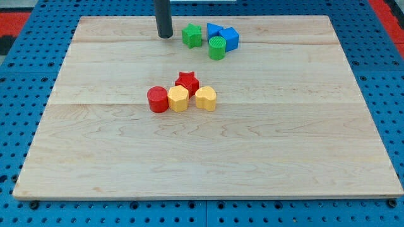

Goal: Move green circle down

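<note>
The green circle [217, 48] stands near the view's top, just right of centre, touching the blue cube [230, 38] at its upper right. A blue triangle-like block [213, 29] sits above it and a green star [192, 35] lies to its upper left. My tip [165, 35] rests on the board left of the green star, well to the left of the green circle and slightly above it. It touches no block.
A cluster lies at mid-board: red circle [158, 99], yellow hexagon-like block [178, 99], yellow heart [206, 98] and red star [187, 81]. The wooden board [208, 157] lies on a blue pegboard surface.
</note>
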Motion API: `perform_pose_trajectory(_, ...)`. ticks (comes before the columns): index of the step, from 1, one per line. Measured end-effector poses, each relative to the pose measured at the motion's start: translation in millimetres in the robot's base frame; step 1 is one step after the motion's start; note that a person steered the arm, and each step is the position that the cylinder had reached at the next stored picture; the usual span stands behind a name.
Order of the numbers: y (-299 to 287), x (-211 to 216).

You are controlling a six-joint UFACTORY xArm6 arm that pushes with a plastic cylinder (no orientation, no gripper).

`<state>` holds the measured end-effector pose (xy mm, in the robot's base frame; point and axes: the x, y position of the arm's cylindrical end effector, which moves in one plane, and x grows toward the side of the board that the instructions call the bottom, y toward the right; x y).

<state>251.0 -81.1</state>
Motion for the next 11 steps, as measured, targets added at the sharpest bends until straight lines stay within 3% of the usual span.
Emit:
perform_pose_trajectory(3,6.6,-0.5)
perform_pose_trajectory(5,46.4,-47.8)
perform_pose_trajectory(7,117.9,27.5)
perform_pose_trajectory(9,130.8,113.3)
perform_pose_trajectory(10,137.2,118.3)
perform_pose_trajectory(11,106.7,93.9)
